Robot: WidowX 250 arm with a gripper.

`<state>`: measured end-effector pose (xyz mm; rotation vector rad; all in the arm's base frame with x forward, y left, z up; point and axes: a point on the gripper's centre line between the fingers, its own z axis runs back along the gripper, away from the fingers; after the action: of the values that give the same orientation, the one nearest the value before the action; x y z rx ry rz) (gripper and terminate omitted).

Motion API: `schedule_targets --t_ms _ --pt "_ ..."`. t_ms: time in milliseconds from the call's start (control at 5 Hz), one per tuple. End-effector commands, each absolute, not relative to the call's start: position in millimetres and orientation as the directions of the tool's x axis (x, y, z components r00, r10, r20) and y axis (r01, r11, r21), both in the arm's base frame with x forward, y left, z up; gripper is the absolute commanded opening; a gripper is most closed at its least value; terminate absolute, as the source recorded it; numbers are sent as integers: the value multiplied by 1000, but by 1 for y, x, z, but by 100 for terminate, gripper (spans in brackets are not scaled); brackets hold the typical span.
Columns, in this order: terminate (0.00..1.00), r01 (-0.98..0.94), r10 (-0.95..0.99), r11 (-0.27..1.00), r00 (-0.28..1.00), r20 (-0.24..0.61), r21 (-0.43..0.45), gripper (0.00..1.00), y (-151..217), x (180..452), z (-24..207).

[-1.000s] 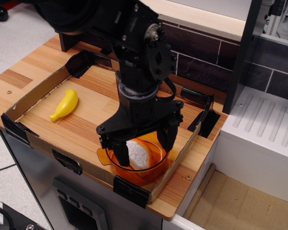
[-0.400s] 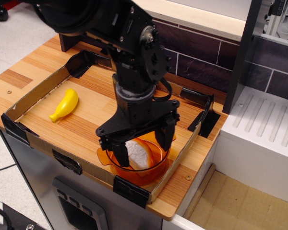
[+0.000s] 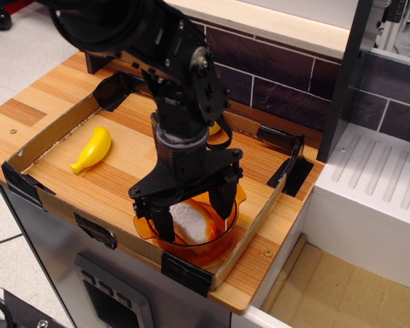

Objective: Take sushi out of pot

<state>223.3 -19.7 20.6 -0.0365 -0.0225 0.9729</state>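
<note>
Nearest the camera, at the front edge of the table [image 3: 27,116], the pot [image 3: 222,240] sits tucked into the front right corner of a low cardboard fence [image 3: 51,133] patched with black tape. It is translucent orange, low-walled, with a small handle poking out toward the left. The sushi [image 3: 190,222] lies inside it, a white rounded lump with an orange strip along its right side, tilted slightly against the pot's floor.

The gripper [image 3: 191,215] hangs straight over the pot with its two black fingers [image 3: 162,222] reaching down inside the rim, one on each side of the sushi. The jaws stand wide, bracketing the toy; whether they already touch it cannot be told from this angle, and nothing is gripped yet.

The sushi looks like a light plastic or foam toy, probably a bit squashy and smooth, so it should lift with little force but could roll or squirt out of a pinch placed too high on its curved top. The best hold seems to be across its short width, low on the flanks, with the fingers closing evenly. The pot is also light and may ride up with the toy if a finger catches its wall.

Farther back on the left, a yellow banana toy [image 3: 93,149] rests on the wood, well apart from the pot. Behind the arm runs a dark tiled wall [image 3: 287,85].
</note>
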Motion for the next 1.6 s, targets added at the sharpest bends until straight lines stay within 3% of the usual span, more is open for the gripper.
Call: schedule_targets --t_ms 0,200,400,800,1000,1400 --pt "0 -820 822 570 570 23 -59 0 -21 234 25" --pt "0 -822 825 565 565 22 -66 0 -20 238 29" --pt "0 -817 822 569 569 34 -90 0 -18 240 48" --pt "0 -838 858 506 514 14 -206 0 -9 241 120" --pt "0 -865 880 472 472 46 -170 0 8 252 127" --pt "0 -949 957 290 286 52 -122 0 74 288 101"
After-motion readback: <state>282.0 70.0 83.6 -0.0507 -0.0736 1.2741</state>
